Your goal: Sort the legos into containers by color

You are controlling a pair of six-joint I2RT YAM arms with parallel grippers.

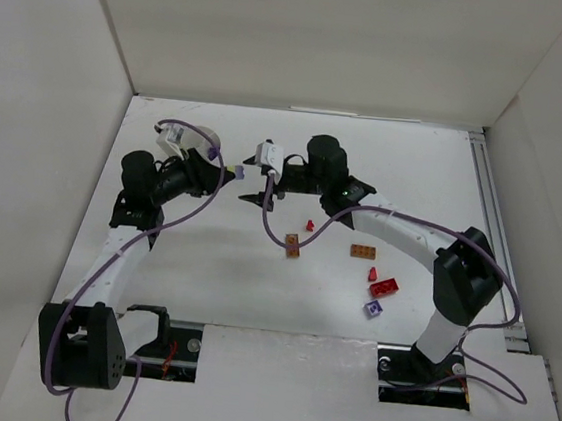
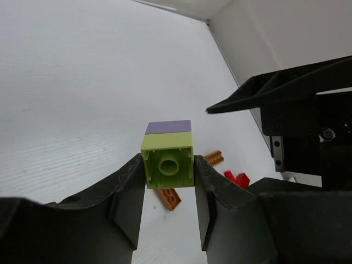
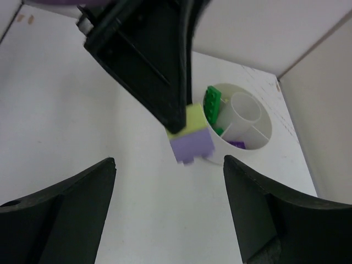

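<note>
Above the white table [image 1: 204, 273], toward 11 o'clock of its middle in the top view, the left end effector [image 2: 168, 166] pinches a small lime-yellow plastic brick [image 2: 168, 157] by two opposite side faces, its fingers drawn in narrow to the brick's width. A pale purple plastic brick [image 2: 168, 127] is stuck to the face turned toward the right arm, so the pair hangs as one stack clear of the table. The step in hand looks to be pulling these two colours apart, since they belong in different compartments. To do it well, the right end effector [image 3: 169, 165], which faces the stack with its jaws spread wide and nothing between them, should close only on the purple half. It should grip squarely on the flat sides, clear of the lime one, then peel away with a slight tilt rather than a straight tug, with the left pinch held firm. A grip across the seam would clamp both bricks and free neither. The round white plastic dish [image 3: 248, 131] with inner dividers sits on the table near the stack, at about 2 o'clock from it in the right wrist view. It has a green brick [image 3: 212, 102] in one compartment and a purple piece [image 3: 237, 144] in another. An orange-brown brick [image 1: 292, 245], a red brick [image 1: 384, 287] and another purple brick [image 1: 373, 308] lie loose at about 4 o'clock from the stack in the top view.
</note>
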